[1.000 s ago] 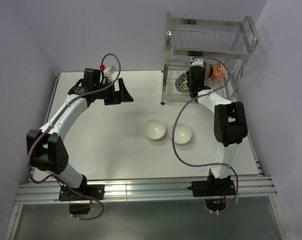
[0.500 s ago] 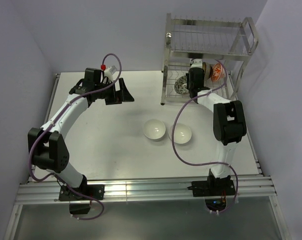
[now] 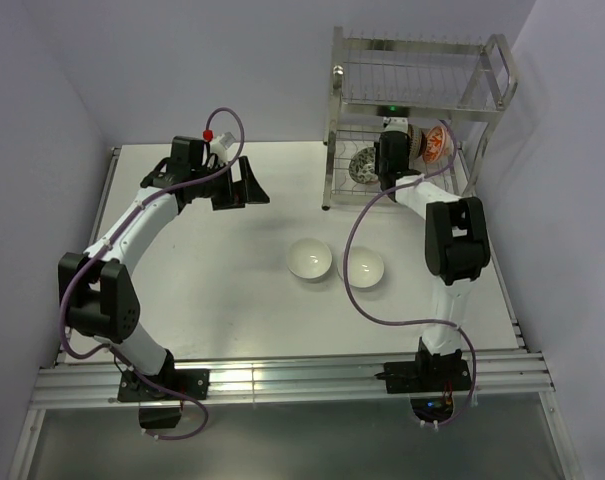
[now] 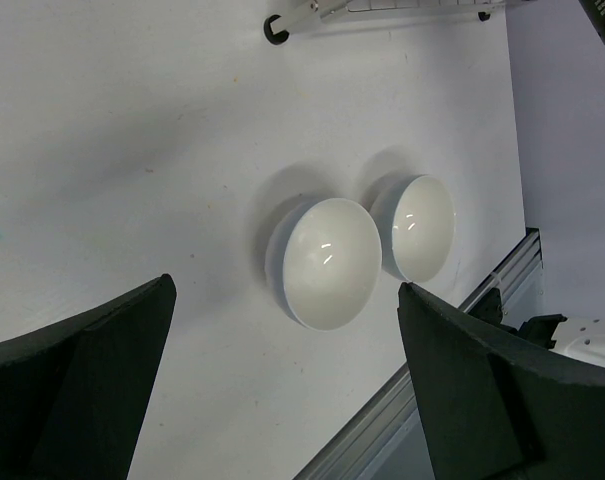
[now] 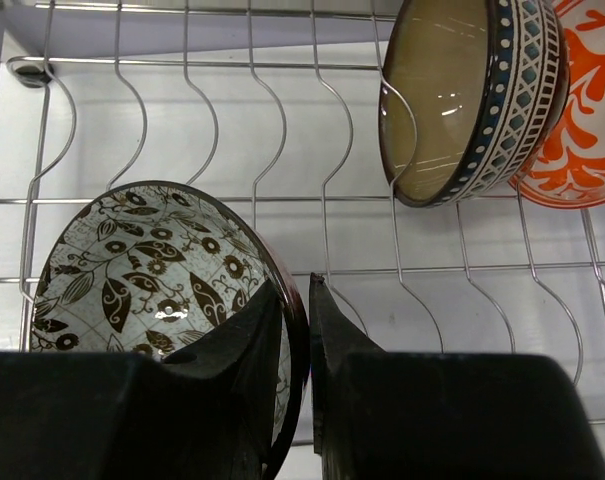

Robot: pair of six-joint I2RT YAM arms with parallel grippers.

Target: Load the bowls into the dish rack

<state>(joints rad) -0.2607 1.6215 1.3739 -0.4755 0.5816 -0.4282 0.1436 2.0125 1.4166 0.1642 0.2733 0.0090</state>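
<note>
Left end effector [image 3: 240, 187] above white table [image 3: 222, 290]

Lower tier of the dish rack [image 3: 334, 130] was tight: right gripper [image 5: 295, 290] pinched the patterned bowl [image 5: 152, 270] on the left, brown bowl [image 5: 452, 100] & orange bowl [image 5: 587, 110] filled the right slots, bare wire slots btwn. On the table [image 3: 202, 290], two white bowls [image 3: 309, 258] sat close together, open surface all round.

The top camera looks down over the whole table [image 3: 212, 270] and dish rack [image 3: 412, 75]. The left wrist view faces down on the white bowls [image 4: 327, 262] from well above (the top view shows them too). The right wrist view sits close against the grey-white patterned bowl [image 5: 142, 270] inside the rack.
</note>
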